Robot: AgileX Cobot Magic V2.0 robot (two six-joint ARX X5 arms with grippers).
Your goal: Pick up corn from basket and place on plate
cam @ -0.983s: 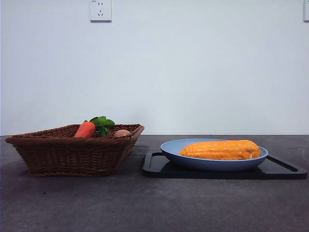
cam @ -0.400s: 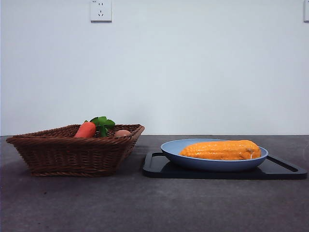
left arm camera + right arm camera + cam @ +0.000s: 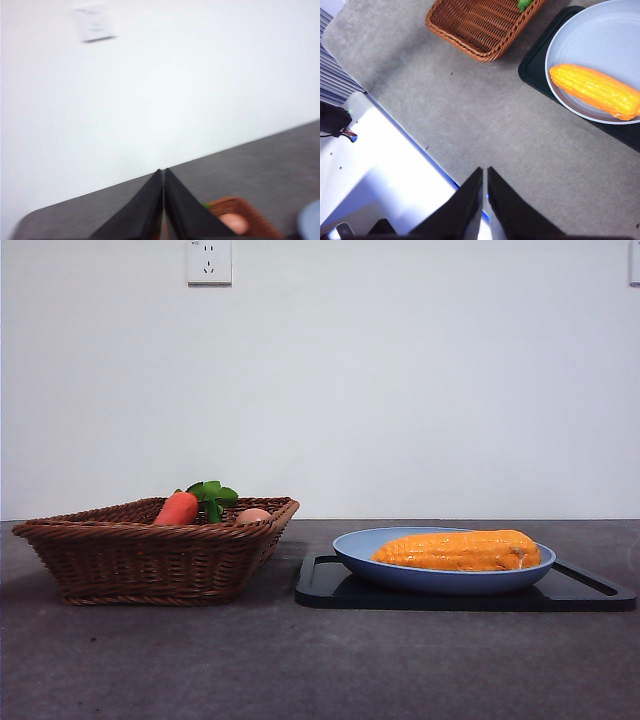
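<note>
In the front view, the corn (image 3: 458, 550) lies on its side in the blue plate (image 3: 400, 574). The plate sits on a flat black tray (image 3: 330, 590) on the right part of the gray tabletop (image 3: 300, 670). The brown basket (image 3: 150, 558) stands to the left of the tray, just beside it with a small gap. An orange carrot (image 3: 178, 509) with green leaves pokes up over the far rim of the basket. A small tan ball (image 3: 252, 515) sits next to it, on the right. A white wall socket (image 3: 209, 261) is high up on the wall. No arm shows in this view.

In the left wrist view, the picture is blurry. The left gripper (image 3: 163, 172) is held up in the air, and its two black jaws are pressed together with nothing between them. Past the jaws you can see a bit of the basket (image 3: 250, 220) with the tan ball (image 3: 234, 223) in it.

In the right wrist view, the right gripper (image 3: 484, 172) is high over the near edge of the tabletop (image 3: 485, 110). Its jaws are pressed together too, and they hold nothing. Farther off, the corn (image 3: 595, 90) lies in the plate (image 3: 590, 35) on the black tray (image 3: 540, 75). The basket (image 3: 475, 22) is beside the tray. Both grippers are well apart from the corn.
</note>
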